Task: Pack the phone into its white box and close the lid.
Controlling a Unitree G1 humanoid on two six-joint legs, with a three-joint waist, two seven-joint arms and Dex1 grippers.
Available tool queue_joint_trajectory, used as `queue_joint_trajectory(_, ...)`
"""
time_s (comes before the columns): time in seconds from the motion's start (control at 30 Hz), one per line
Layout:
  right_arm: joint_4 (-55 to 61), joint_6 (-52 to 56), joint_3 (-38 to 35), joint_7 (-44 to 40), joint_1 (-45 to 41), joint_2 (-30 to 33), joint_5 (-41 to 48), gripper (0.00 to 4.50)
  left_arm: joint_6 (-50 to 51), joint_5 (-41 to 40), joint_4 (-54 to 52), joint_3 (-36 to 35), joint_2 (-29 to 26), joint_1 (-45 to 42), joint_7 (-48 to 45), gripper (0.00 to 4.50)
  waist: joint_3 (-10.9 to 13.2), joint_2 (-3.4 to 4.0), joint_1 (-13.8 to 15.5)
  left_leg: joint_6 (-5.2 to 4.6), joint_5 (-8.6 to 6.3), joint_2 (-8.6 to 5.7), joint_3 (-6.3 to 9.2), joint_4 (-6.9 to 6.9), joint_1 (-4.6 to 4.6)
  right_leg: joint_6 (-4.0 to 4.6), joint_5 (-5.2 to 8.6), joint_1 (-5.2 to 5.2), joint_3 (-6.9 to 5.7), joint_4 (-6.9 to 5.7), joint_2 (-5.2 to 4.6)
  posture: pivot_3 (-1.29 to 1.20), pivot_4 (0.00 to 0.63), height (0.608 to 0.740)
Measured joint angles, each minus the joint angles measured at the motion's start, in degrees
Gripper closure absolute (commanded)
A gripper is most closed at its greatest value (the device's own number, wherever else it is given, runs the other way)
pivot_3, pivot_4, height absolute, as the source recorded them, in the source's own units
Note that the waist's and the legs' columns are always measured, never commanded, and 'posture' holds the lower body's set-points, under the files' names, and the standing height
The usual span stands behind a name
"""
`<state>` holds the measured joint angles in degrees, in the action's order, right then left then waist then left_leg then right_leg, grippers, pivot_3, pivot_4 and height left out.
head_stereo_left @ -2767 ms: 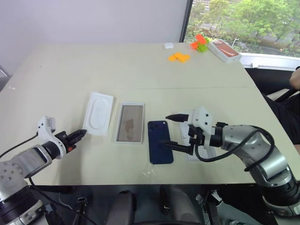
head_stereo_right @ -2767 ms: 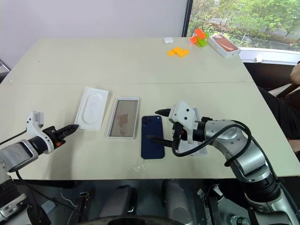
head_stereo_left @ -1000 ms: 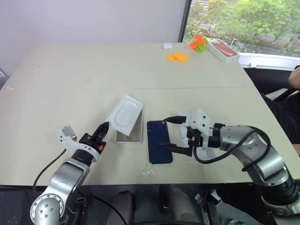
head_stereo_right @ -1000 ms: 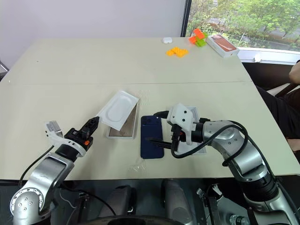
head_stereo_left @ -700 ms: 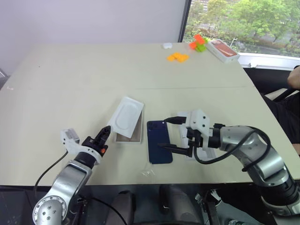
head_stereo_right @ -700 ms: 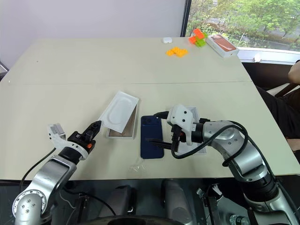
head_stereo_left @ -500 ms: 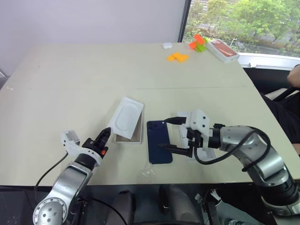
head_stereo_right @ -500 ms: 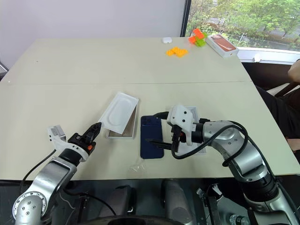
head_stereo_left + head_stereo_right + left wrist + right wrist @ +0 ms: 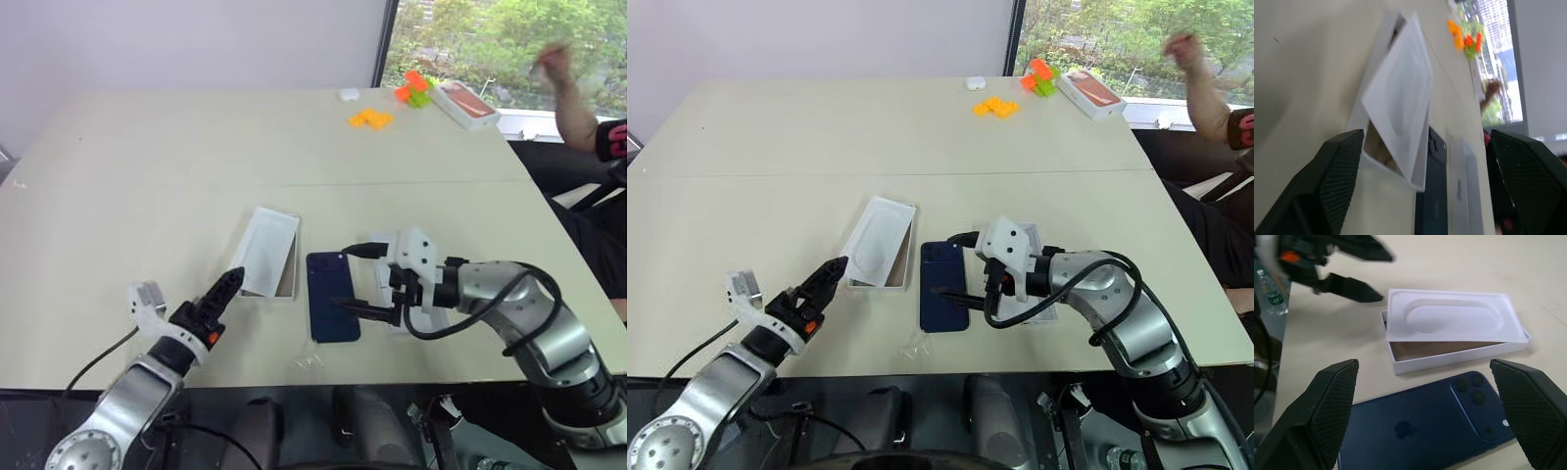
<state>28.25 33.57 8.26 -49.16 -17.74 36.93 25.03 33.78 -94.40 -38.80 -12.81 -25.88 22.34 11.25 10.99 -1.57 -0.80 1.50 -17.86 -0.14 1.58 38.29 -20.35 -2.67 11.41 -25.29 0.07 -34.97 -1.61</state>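
Phone is lying flat, back up, right of the box, where an insert is sitting askew. Looking glossy and slippery, it is best pinched across its long edges. Left gripper and right gripper are hovering, both spread wide, holding nothing.

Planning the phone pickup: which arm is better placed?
Right, probably. The right gripper is open and straddles the phone beside the white box. The left gripper sits at the box's other side, by the insert.
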Motion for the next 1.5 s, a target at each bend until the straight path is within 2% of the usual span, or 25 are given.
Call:
queue_joint_trajectory(0.1, -1.1, 0.5, 0.2, 1.1, -1.5, -1.2, -0.2, 0.00, 2.0, 1.7, -0.7, -1.8, -5.5, 2.3, -5.6, 0.05, 0.1, 0.04, 0.0, 0.01, 0.00, 0.03, 0.02, 0.00, -0.01, 0.00, 0.01, -0.04, -0.02, 0.00, 0.01, 0.00, 0.150, 0.740)
queue_joint_trajectory(0.33, -5.4, 0.3, 3.8, 3.1, -5.2, -4.9, -3.4, 0.00, 2.1, 5.5, -0.8, -9.6, -13.4, 2.3, -12.9, 0.05, 0.1, 0.14, -0.1, 0.01, 0.00, 0.07, 0.01, -0.08, -0.12, 0.01, 0.01, -0.12, -0.02, 0.12, 0.01, 0.00, 0.150, 0.740)
queue_joint_trajectory(0.5, -8.7, 3.6, 6.5, 6.5, -10.8, -10.7, -4.7, 2.35, -5.4, 27.2, 1.1, -12.8, -12.0, -0.5, -14.6, 0.00, 0.2, 0.17, -0.2, 0.00, 0.00, 0.06, -0.03, -0.15, -0.12, 0.06, -0.02, -0.13, 0.01, 0.11, 0.02, 0.00, 0.150, 0.740)
queue_joint_trajectory(0.63, -11.1, 7.1, 9.9, 9.5, -14.7, -14.7, -6.8, 4.44, -6.6, 36.1, 8.1, -13.4, -11.9, -2.7, -16.5, 0.00, 0.1, 0.16, -0.1, 0.00, 0.00, 0.08, -0.02, -0.16, -0.13, 0.06, -0.02, -0.15, 0.00, 0.11, -0.01, 0.00, 0.150, 0.740)
queue_joint_trajectory(0.8, -16.2, 12.9, 15.1, 14.8, -21.1, -21.0, -11.2, 4.48, -6.6, 41.5, 11.5, -12.6, -11.7, -4.7, -21.4, 0.00, 0.2, 0.17, -0.3, 0.00, 0.00, 0.16, -0.02, -0.16, -0.15, 0.12, -0.06, -0.19, 0.00, 0.09, -0.06, 0.00, 0.150, 0.740)
queue_joint_trajectory(1.0, -22.3, 24.5, 21.7, 16.5, -29.2, -27.8, -13.5, 4.48, -8.4, 48.1, 11.5, -10.5, -12.6, -2.1, -33.3, 0.00, 0.2, 0.19, -0.4, -0.01, -0.01, 0.18, -0.01, -0.27, -0.17, 0.28, -0.15, -0.28, -0.01, 0.04, -0.08, 0.00, 0.150, 0.740)
queue_joint_trajectory(1.23, -26.1, 30.7, 25.3, 16.6, -30.9, -28.2, -14.8, 4.48, -8.5, 51.9, 11.0, -10.7, -12.8, 0.5, -40.4, 0.00, 0.2, 0.20, -0.4, -0.01, -0.01, 0.14, -0.03, -0.25, -0.18, 0.23, -0.09, -0.27, -0.04, 0.06, -0.19, 0.00, 0.150, 0.740)
queue_joint_trajectory(1.5, -22.2, 32.1, 27.9, 14.4, -31.5, -23.3, -15.4, 4.48, -8.9, 53.3, 8.3, -10.7, -11.7, 2.9, -44.7, 0.00, 0.2, 0.20, -0.3, -0.02, -0.02, 0.15, 0.00, -0.25, -0.17, 0.08, 0.00, -0.25, -0.05, 0.06, -0.17, 0.00, 0.150, 0.740)
